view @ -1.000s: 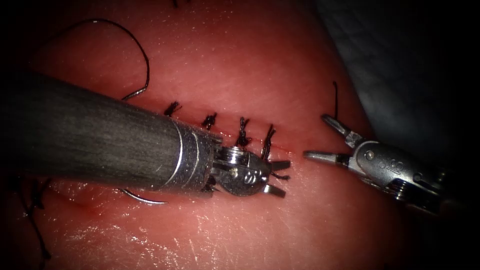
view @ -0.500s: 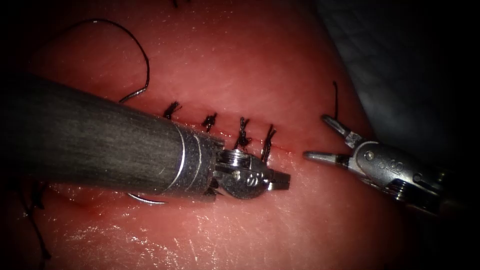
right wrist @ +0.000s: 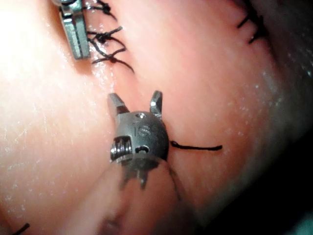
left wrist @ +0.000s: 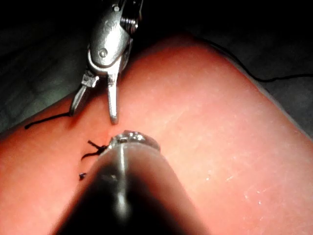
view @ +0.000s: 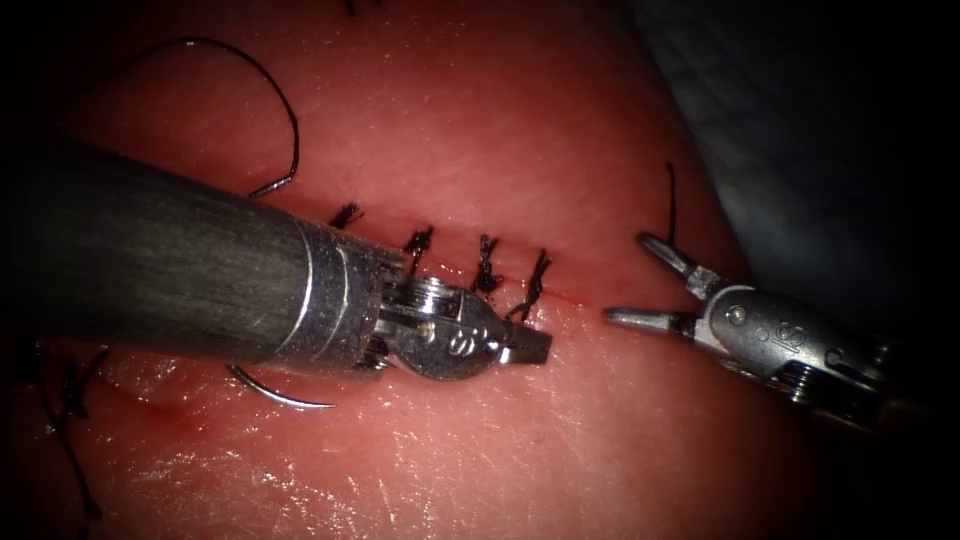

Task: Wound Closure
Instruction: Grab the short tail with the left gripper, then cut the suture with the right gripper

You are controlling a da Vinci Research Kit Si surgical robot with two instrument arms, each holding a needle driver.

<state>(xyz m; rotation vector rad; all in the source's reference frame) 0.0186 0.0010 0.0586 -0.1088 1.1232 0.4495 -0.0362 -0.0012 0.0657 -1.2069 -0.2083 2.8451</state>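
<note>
**Closed left hand at the last stitch; needle lying free beside the shaft**

Jaws of the left arm's steel needle-driver hand (view: 528,347) are pressed together, their tip resting at the rightmost of four black knotted stitches (view: 483,268) that cross the cut in the pink pork-belly tissue (view: 520,130). A short black strand of that stitch meets the closed tip; whether the strand is actually pinched cannot be told. In the right wrist view this hand (right wrist: 76,41) lies against the same frayed knots.

The right arm's steel needle-driver hand (view: 640,283) sits to the right of the stitch row, well apart from the left hand, its jaws spread wide and holding nothing. Judged from this posture, it stands ready near the end of the cut without touching the stitches. A short cut end of black thread (view: 670,200) rises from the tissue just above its upper jaw. The left wrist view shows this hand (left wrist: 95,107) spread, tips at the tissue surface.

The curved steel needle (view: 275,392) lies left of the stitch row, crossed by the left arm's dark shaft: its pointed end emerges below the shaft, its thread end above, where a long loop of black thread (view: 270,90) arcs away over the tissue. Neither hand grips it. It appears to rest on the surface, though the hidden middle leaves that uncertain.
</note>
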